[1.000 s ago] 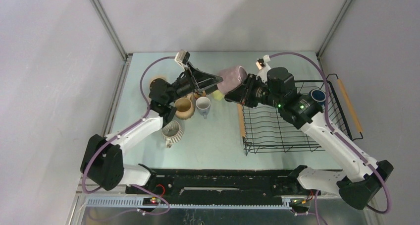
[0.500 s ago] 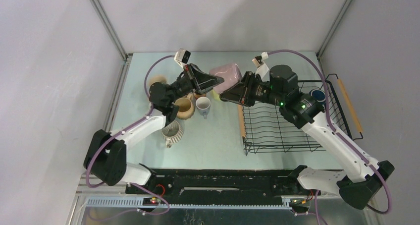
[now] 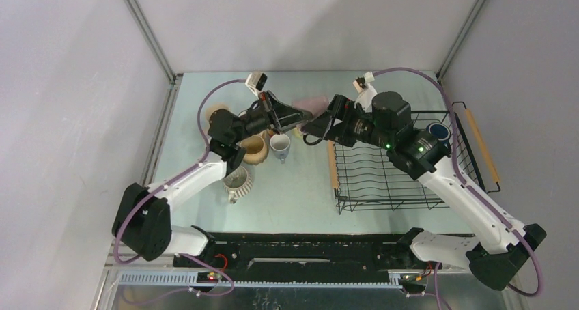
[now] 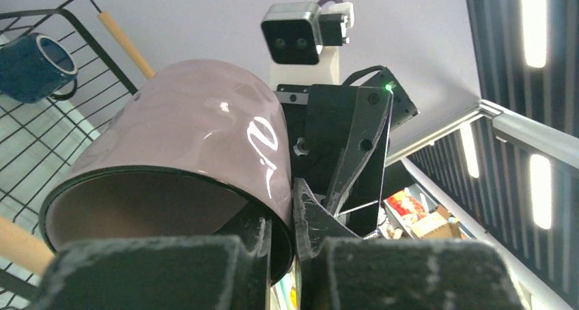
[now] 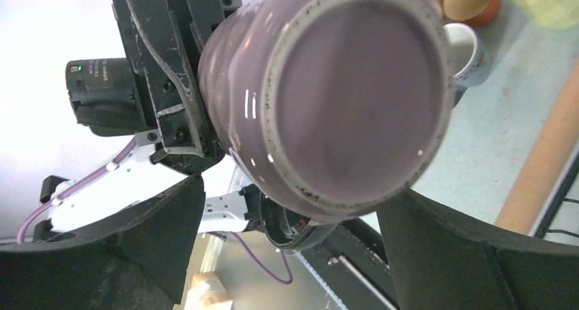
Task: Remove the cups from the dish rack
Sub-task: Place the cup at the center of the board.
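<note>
Two sets of fingers at one cup: left fingers (image 4: 150, 272) clenched on the rim of the mauve-pink cup (image 4: 191, 139), right fingers (image 5: 123, 255) released, spread wide either side of its base. Cup held in the air on its side, upper centre of the top view, between the tan cup (image 3: 252, 148) and cream ribbed cup (image 3: 236, 180) on the surface (image 3: 300, 187) at left and the dish rack (image 3: 382, 180) at right. One dark blue cup (image 3: 438, 131) in the rack's upper right corner.

Pale green worktop (image 3: 300, 187). Right side: black wire dish rack with wooden rod handles (image 3: 389, 180). Left-centre: tan glazed mug (image 3: 252, 148) just beside small grey mug (image 3: 279, 144); cream ribbed mug (image 3: 237, 180) nearer the front edge.
</note>
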Controlling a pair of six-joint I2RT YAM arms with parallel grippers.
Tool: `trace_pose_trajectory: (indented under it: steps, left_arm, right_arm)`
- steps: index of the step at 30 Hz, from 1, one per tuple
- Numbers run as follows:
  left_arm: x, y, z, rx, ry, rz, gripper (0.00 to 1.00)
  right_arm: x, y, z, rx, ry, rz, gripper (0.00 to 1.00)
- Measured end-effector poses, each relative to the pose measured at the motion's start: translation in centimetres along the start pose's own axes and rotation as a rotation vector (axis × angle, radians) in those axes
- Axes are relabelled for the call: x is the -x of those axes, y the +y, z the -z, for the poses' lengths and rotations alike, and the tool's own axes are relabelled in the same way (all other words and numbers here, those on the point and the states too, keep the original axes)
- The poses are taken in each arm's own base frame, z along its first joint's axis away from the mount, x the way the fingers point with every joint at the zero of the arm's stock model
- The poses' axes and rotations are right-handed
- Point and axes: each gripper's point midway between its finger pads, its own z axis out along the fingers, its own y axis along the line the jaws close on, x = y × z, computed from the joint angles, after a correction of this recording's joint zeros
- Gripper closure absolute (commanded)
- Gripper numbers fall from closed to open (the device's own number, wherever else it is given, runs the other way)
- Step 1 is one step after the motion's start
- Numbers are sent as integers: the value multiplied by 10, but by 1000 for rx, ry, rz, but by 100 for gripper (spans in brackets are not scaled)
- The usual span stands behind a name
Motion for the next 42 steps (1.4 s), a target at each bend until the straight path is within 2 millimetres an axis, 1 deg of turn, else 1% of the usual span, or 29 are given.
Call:
trace_pose_trajectory:
  steps: [7,10,12,16,18,23,30,35,39,42]
  left_arm:
    - [-6,5,8,87,15,-48,100]
    - [-11,12,15,152,29,-84,100]
    - [-15,21,22,214,41,-117,100]
    - [-22,45,41,398,79,-180,100]
    - [-25,51,50,463,97,-214,100]
    - [-38,68,83,632,152,-289,100]
    - [-60,100,127,874,240,-356,100]
    - [-69,117,155,1015,299,-387,100]
    - [-68,128,168,1091,318,-409,100]
    - [-68,138,173,1136,340,-422,100]
  right_arm:
    - [8,-10,17,-68,-68,57,0]
    - [11,-14,25,-93,-93,75,0]
    - [13,-17,30,-114,-110,85,0]
    - [17,-23,40,-152,-139,105,0]
    - [17,-27,45,-172,-149,113,0]
    - [22,-35,53,-222,-183,131,0]
    - [23,-47,57,-278,-192,145,0]
    - [23,-50,57,-292,-194,151,0]
    - [23,-51,56,-298,-193,152,0]
    - [24,-52,56,-300,-196,153,0]
